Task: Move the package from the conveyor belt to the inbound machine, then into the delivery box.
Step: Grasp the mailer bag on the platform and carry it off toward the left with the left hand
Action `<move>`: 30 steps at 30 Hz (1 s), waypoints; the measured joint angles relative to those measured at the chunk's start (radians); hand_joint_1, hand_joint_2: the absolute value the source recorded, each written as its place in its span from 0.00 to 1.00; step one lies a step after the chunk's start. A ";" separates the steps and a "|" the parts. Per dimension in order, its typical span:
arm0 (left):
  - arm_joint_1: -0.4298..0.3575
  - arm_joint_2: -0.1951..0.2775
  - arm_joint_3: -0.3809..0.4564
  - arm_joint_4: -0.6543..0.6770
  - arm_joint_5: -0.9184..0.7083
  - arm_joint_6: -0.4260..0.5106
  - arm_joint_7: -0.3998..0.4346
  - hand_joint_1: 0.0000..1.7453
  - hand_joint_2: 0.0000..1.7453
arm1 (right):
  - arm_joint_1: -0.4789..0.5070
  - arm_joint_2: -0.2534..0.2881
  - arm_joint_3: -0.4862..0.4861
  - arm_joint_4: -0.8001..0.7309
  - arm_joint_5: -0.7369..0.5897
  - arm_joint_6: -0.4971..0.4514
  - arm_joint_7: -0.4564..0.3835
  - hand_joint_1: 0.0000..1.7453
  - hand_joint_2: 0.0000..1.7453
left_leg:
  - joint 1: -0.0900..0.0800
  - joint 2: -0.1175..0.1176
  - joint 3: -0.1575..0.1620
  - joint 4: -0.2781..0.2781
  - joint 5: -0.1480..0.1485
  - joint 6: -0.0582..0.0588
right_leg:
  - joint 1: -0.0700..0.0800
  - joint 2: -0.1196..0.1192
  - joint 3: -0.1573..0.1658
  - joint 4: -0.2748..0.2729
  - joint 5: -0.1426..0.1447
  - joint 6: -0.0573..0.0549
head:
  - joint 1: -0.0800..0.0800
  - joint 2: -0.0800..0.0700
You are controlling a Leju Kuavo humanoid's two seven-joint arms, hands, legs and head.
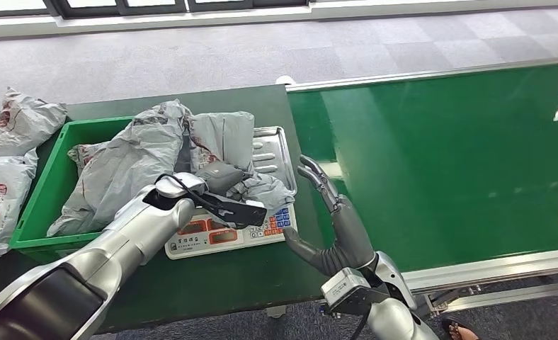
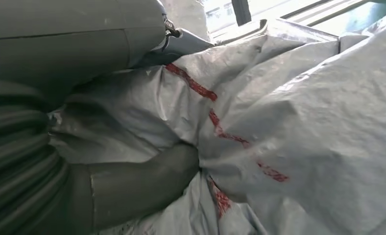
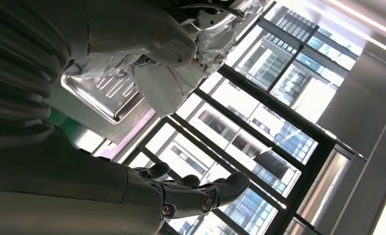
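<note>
Two robot hands are in play, and the left robot hand is the one that matters: I see it closed on the grey package, its thick thumb pressed into the crumpled plastic in the left wrist view. The package lies over the steel pan of the inbound machine, a scale with a keypad at its near edge, and its far-left end slumps over the rim of the green delivery box, beside another grey bag already heaped there. So the weighing step looks done or nearly so, and the transfer into the box is what I judge remains.

The relation the next move turns on: the package's long axis runs roughly from the scale's near right corner toward the box's far side, and the box sits directly left of the scale on the desk, on my left arm's side. I'd drag or lift leftward.

My right robot hand stands open with fingers upright, just beside the scale's right edge at the seam with the conveyor belt, holding nothing.
</note>
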 joint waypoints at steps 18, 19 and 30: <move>-0.025 0.038 -0.005 -0.069 0.006 0.030 -0.017 1.00 1.00 | 0.000 -0.010 0.000 0.007 -0.029 -0.001 -0.020 0.00 1.00 | 0.000 0.003 0.002 0.000 0.002 -0.003 | 0.001 0.005 -0.011 0.000 0.002 -0.002 | 0.000 0.000; -0.028 0.047 -0.006 -0.096 0.006 0.040 -0.015 1.00 1.00 | 0.000 -0.013 0.000 0.007 -0.031 -0.003 -0.020 0.00 1.00 | 0.000 0.003 0.000 0.000 0.002 -0.003 | 0.001 0.005 -0.012 0.001 0.003 -0.002 | 0.000 0.000; -0.056 0.105 -0.009 -0.294 -0.008 0.108 0.005 1.00 1.00 | 0.006 -0.026 0.000 0.007 -0.039 -0.018 -0.020 0.00 1.00 | 0.000 0.003 -0.008 0.000 0.004 -0.004 | 0.002 0.005 -0.020 0.001 0.004 -0.003 | 0.000 0.000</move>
